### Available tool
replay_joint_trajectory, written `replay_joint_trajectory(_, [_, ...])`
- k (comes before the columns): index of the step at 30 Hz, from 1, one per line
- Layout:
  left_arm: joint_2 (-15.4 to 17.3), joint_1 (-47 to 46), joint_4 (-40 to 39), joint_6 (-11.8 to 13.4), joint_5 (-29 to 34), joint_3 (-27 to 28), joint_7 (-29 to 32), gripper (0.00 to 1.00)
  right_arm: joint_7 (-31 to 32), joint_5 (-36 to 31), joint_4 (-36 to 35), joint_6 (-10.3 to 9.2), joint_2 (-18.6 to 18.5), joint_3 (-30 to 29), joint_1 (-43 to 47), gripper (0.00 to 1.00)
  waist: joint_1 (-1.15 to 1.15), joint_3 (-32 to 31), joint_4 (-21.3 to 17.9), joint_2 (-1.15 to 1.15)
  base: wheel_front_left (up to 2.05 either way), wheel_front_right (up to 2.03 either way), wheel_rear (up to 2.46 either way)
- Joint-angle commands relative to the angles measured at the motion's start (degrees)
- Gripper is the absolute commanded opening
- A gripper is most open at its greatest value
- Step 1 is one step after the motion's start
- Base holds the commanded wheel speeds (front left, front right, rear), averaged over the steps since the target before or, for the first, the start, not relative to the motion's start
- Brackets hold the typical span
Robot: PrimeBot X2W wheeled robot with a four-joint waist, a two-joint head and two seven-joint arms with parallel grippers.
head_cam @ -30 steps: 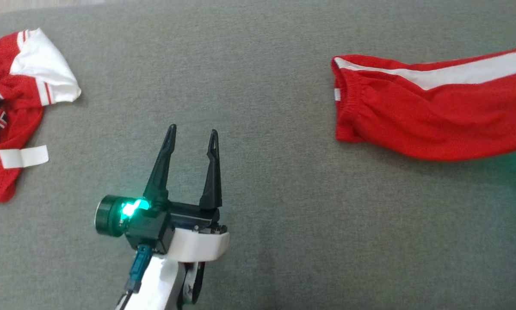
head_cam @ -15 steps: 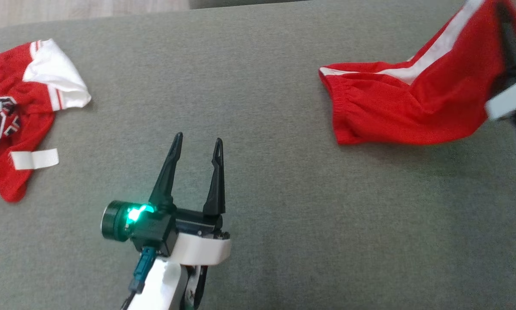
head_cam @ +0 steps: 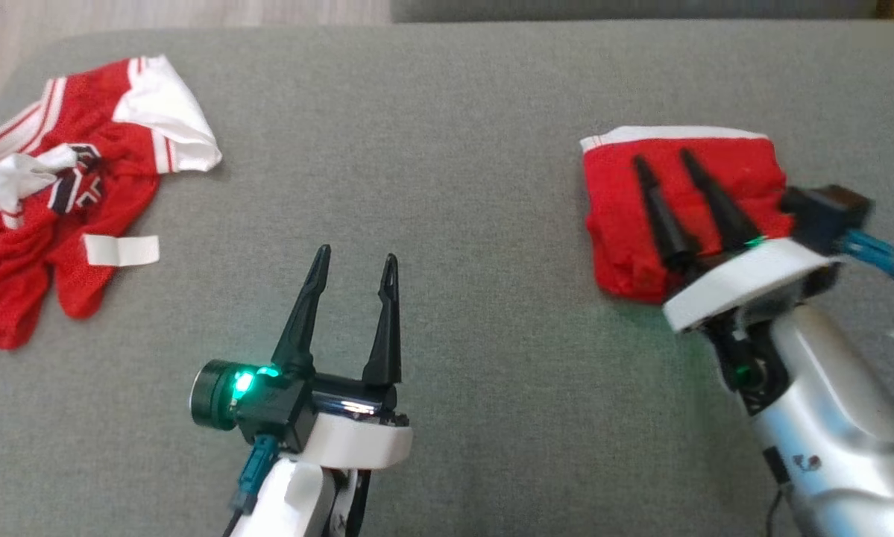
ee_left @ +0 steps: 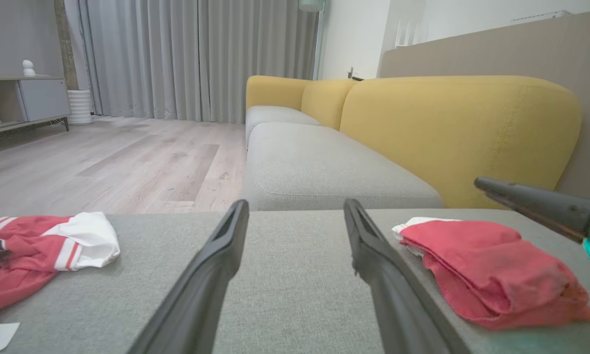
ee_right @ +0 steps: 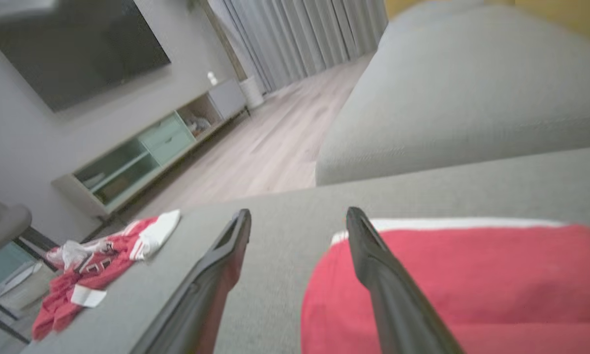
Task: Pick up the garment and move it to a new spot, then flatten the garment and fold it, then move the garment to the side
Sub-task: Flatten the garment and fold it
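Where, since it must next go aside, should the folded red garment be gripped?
Probably its near edge, pinching every layer of the folded red garment: the right gripper, open above it, can come in low from the robot's side. Top-layer grips would likely unfold it.

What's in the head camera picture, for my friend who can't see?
A folded red garment lies on a gray cushion, the open right hand over it. The open left hand hovers empty; a crumpled jersey lies at left.
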Motion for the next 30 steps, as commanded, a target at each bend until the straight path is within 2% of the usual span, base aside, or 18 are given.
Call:
replay_joint_trajectory(1, [-0.17,-0.33,-1.97,0.41,-0.41,1.53,-0.29,1.0,-1.55,-0.51,-1.95,-0.04,-0.37,-0.67,0.36,1.0,0.0,-1.08,0.47,0.0,0.0,0.0,0.0])
replay_joint_trajectory(7, [-0.18,2.87,-3.11,1.09,-0.43,2.73,-0.29,1.0,-7.64,-5.58,-4.32,-0.04,-4.08,-8.53,7.75,1.0,0.0,-4.87,0.3,0.0,0.0,0.0,0.0])
replay_joint_trajectory(10, [-0.18,4.6,-3.47,1.14,-0.03,3.48,-0.29,1.0,-9.12,-6.89,-6.28,-0.04,-4.25,-13.45,12.11,1.0,0.0,-6.41,0.0,0.0,0.0,0.0,0.0])
replay_joint_trajectory(13, [-0.18,6.65,-4.49,1.45,0.76,4.68,-0.29,1.0,-10.15,-11.34,-8.11,-0.04,-4.33,-16.18,16.46,1.0,0.0,-8.35,-0.8,0.0,0.0,0.0,0.0])
replay_joint_trajectory(17, [-0.18,10.69,-6.24,2.46,1.78,6.9,-0.29,1.0,-10.82,-17.75,-10.07,-0.04,-2.19,-17.73,22.15,1.0,0.0,-11.64,-2.21,0.0,0.0,0.0,0.0])
replay_joint_trajectory(22, [-0.18,14.88,-7.6,2.95,4.06,8.85,-0.29,1.0,-10.88,-23.11,-16.39,-0.04,2.17,-20.73,28.12,1.0,0.0,-12.87,-2.96,0.0,0.0,0.0,0.0])
replay_joint_trajectory(24, [-0.18,15.75,-7.95,3.08,5.38,9.41,-0.29,1.0,-10.89,-25.42,-17.35,-0.04,2.88,-20.09,30.63,1.0,0.0,-13.16,-2.83,0.0,0.0,0.0,0.0])
replay_joint_trajectory(30, [-0.18,18.12,-7.2,3.52,6.22,10.71,-0.29,1.0,-10.9,-26.87,-16.11,-0.04,4.17,-17.51,33.5,1.0,0.0,-13.81,-2.54,0.0,0.0,0.0,0.0])
